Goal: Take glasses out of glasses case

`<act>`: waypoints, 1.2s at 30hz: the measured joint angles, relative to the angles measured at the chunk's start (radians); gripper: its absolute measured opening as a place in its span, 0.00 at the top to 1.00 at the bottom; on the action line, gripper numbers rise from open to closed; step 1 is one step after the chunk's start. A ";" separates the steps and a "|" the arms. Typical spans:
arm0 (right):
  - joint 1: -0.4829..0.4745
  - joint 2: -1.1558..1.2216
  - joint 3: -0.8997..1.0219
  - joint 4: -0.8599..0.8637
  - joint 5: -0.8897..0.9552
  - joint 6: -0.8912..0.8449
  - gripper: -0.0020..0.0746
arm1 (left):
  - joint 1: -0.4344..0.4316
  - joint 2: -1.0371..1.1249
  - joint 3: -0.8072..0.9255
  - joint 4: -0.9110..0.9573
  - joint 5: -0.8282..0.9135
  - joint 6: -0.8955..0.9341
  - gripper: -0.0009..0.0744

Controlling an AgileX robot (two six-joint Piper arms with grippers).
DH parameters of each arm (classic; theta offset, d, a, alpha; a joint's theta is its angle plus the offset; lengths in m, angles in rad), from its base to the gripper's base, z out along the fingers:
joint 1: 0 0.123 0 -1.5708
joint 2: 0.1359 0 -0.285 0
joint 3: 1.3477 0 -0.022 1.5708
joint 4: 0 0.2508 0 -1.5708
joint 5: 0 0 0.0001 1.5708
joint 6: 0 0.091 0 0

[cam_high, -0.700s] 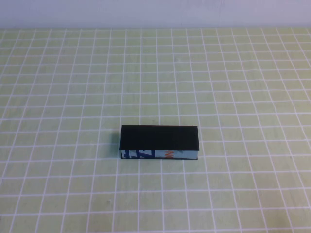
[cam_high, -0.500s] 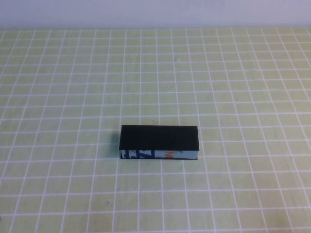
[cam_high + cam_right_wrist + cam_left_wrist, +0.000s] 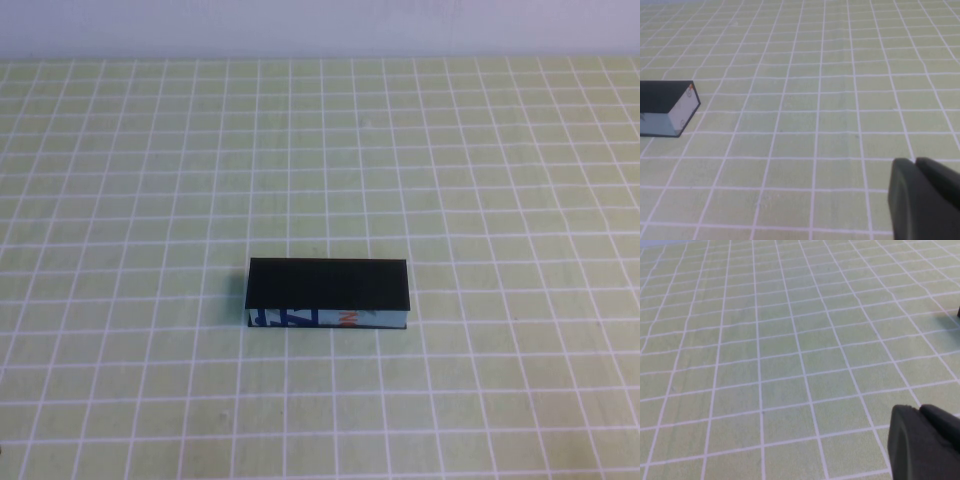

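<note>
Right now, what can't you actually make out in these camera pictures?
- The glasses: unseen; the glasses case lies shut in the high view.
- The case's print: too small to read.
- The case in the right wrist view: cut by the edge.
- Left gripper, right gripper: only a dark part shows at each wrist view's edge; absent from the high view.

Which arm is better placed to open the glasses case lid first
Probably right. The right gripper has the closed glasses case in its wrist view; the left gripper sees only the checked mat and a sliver of the case. Neither arm shows in the high view.
</note>
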 joint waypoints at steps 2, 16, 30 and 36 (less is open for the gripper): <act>0.000 0.000 0.000 0.000 0.000 0.000 1.00 | 0.000 0.000 0.000 0.000 0.000 0.000 0.99; 0.000 0.000 0.000 0.000 0.000 0.000 1.00 | 0.000 0.000 0.000 0.000 0.000 0.000 0.99; 0.000 0.000 0.000 0.000 0.000 0.000 1.00 | 0.000 0.000 0.000 -0.380 -0.116 0.000 0.99; 0.000 0.000 0.000 0.000 0.000 0.000 1.00 | 0.000 0.000 0.000 -0.669 -0.187 0.000 0.99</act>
